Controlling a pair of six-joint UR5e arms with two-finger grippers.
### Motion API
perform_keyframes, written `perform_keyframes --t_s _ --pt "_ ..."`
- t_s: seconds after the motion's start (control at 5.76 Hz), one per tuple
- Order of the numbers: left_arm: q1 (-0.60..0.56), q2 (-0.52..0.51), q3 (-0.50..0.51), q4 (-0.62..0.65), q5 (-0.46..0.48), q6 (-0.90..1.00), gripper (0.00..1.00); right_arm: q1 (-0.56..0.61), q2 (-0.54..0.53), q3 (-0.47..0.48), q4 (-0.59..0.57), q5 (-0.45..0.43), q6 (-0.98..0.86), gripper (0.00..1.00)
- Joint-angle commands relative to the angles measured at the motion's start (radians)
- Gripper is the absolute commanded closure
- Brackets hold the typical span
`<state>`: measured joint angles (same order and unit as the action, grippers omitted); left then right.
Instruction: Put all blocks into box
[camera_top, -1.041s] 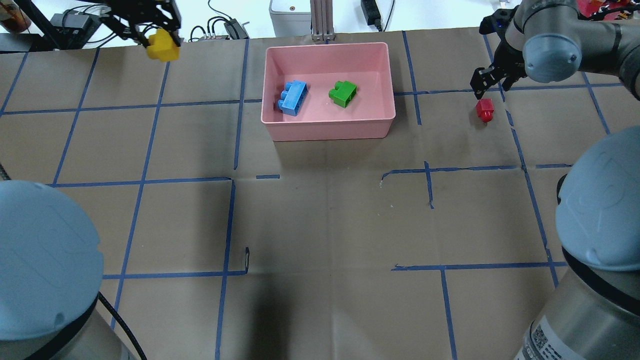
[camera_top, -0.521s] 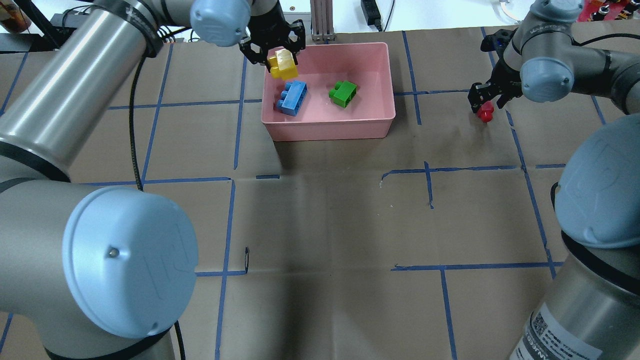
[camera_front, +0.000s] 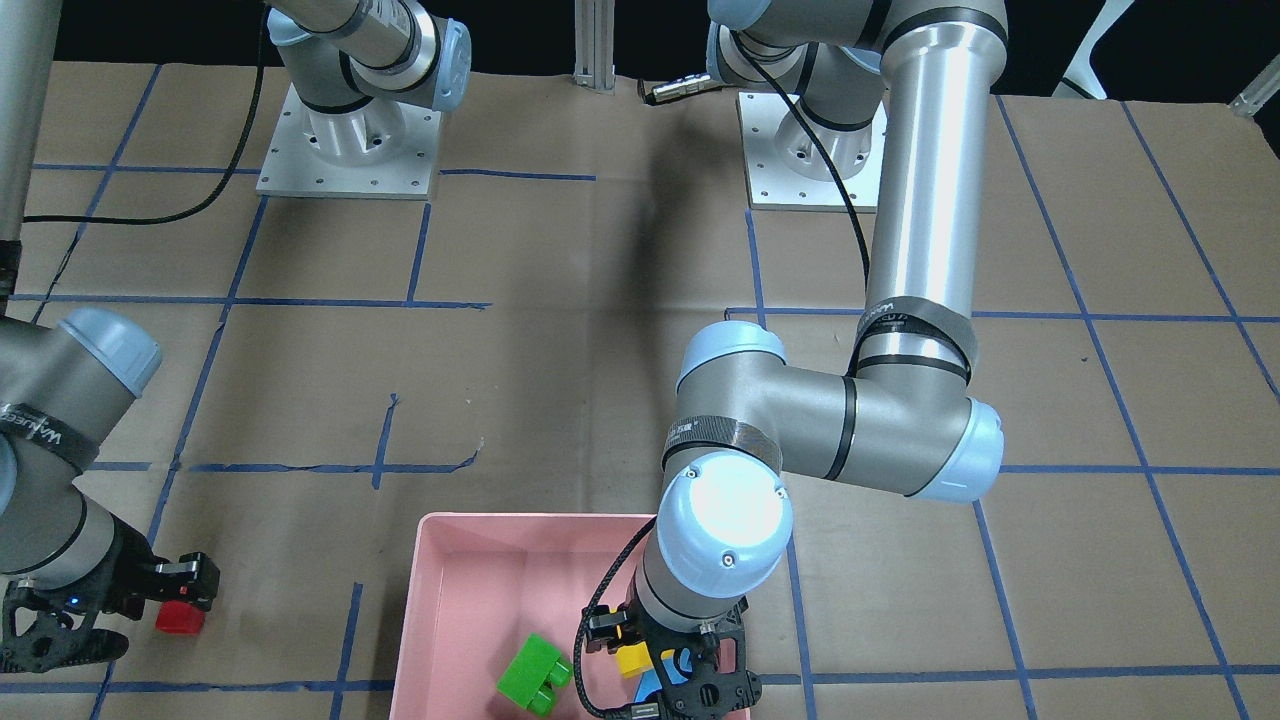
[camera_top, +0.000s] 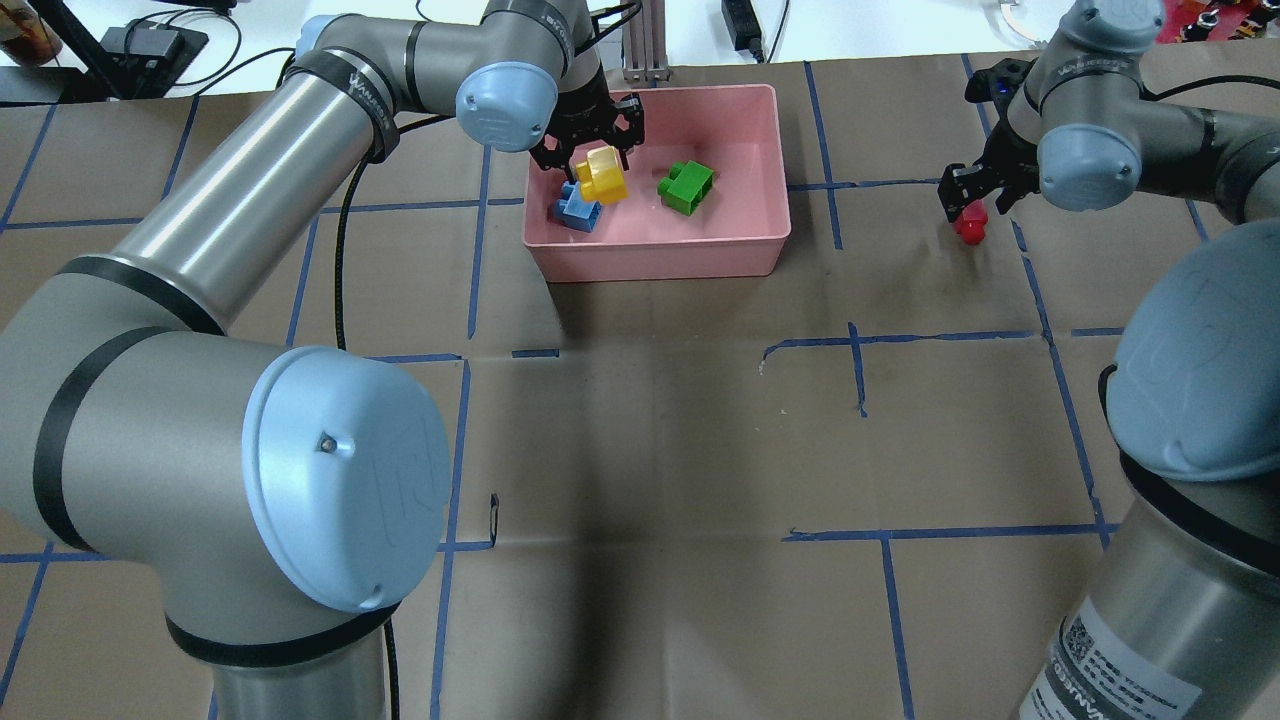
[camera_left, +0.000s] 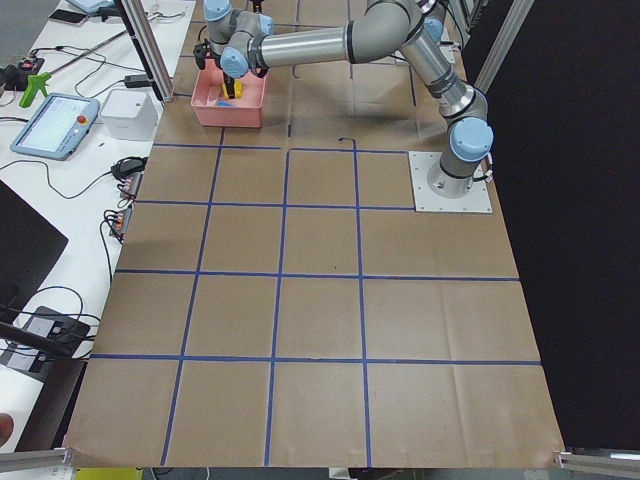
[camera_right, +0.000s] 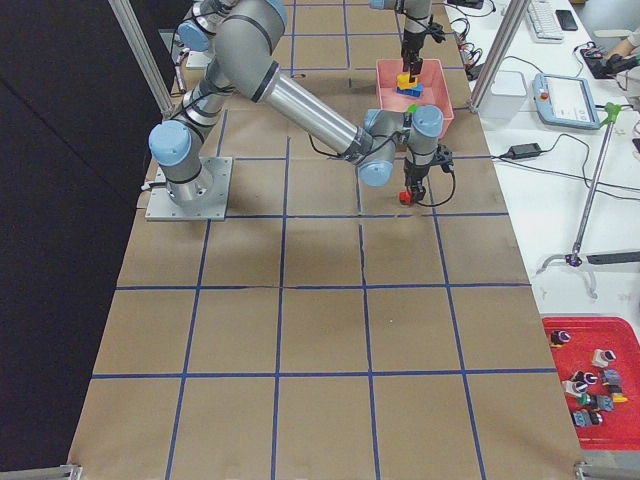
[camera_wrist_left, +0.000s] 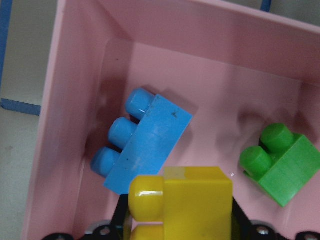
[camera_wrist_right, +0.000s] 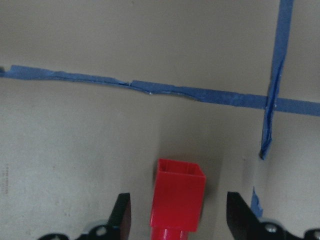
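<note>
The box (camera_top: 655, 255) is smooth pink plastic, shallow with sloped walls, at the far middle of the brown paper (camera_top: 650, 450). Inside lie the glossy, round-studded blue block (camera_wrist_left: 150, 145) (three studs) and, to its right, the green block (camera_wrist_left: 282, 167). The left gripper (camera_top: 597, 168) is letting go of the yellow block (camera_top: 602, 177) just above the blue one. Right of the box, the right gripper (camera_wrist_right: 180, 220) stands wide open astride the red block (camera_wrist_right: 178, 200), fingers clear of it.

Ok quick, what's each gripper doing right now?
Left gripper: opening, letting go of the yellow block above the box.
Right gripper: open, straddling the red block without touching it.
</note>
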<state>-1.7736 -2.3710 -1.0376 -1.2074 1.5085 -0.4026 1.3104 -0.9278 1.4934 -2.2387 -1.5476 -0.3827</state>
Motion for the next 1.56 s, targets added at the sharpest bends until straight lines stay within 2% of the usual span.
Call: perform_keyframes --t_s 0.0,0.17,0.35,0.52,0.69,1.04,1.21,1.39 --pt "0.005 0.054 0.013 -0.012 0.002 -0.001 0.0 0.001 0.021 -0.001 -0.021 -0.003 0.004 0.28" --pt "0.025 0.132 -0.008 -0.047 0.012 0.004 0.01 0.003 0.029 -0.002 -0.021 -0.002 0.004 0.28" --pt "0.08 0.21 -0.016 -0.146 0.018 0.118 0.01 0.007 0.027 -0.001 -0.021 -0.005 0.004 0.39" --pt "0.133 0.304 -0.051 -0.25 0.018 0.19 0.0 0.009 0.027 -0.001 -0.016 -0.008 -0.002 0.69" --pt "0.178 0.394 -0.118 -0.299 0.021 0.271 0.0 0.012 0.017 -0.001 -0.015 -0.011 -0.004 0.92" --pt "0.246 0.597 -0.314 -0.31 0.019 0.378 0.0 0.024 -0.058 -0.022 0.002 -0.042 -0.004 0.96" --pt "0.244 0.672 -0.376 -0.305 0.019 0.378 0.0 0.062 -0.115 -0.047 0.02 -0.051 -0.005 0.96" --pt "0.244 0.693 -0.39 -0.308 0.021 0.381 0.0 0.14 -0.141 -0.12 0.063 -0.043 0.001 0.96"
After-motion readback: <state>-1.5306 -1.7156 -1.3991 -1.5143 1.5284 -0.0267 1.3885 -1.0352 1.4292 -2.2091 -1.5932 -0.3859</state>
